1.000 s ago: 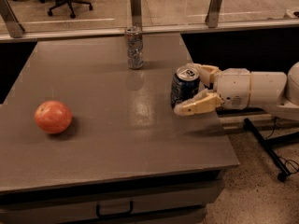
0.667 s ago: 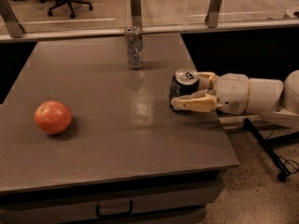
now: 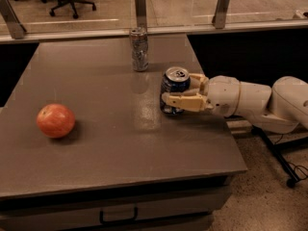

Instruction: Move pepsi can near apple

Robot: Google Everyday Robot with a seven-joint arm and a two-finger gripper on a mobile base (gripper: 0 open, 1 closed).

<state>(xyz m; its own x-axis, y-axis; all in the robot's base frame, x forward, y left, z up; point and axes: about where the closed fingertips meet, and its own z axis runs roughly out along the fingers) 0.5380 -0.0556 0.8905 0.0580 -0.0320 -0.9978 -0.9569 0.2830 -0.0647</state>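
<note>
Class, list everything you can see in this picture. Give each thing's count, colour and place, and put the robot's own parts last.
table: one, grey-brown, fills the middle
drawer handle: one, dark, under the table's front edge
apple: one, red-orange, on the table's left side
pepsi can: one, dark blue with a silver top, upright near the table's right edge
silver can: one, silver-grey, upright at the table's far edge, apart from the pepsi can
office chairs: at least one, dark, beyond the table, top left
robot arm: one, white, reaching in from the right
gripper: one, beige, shut on the pepsi can
</note>
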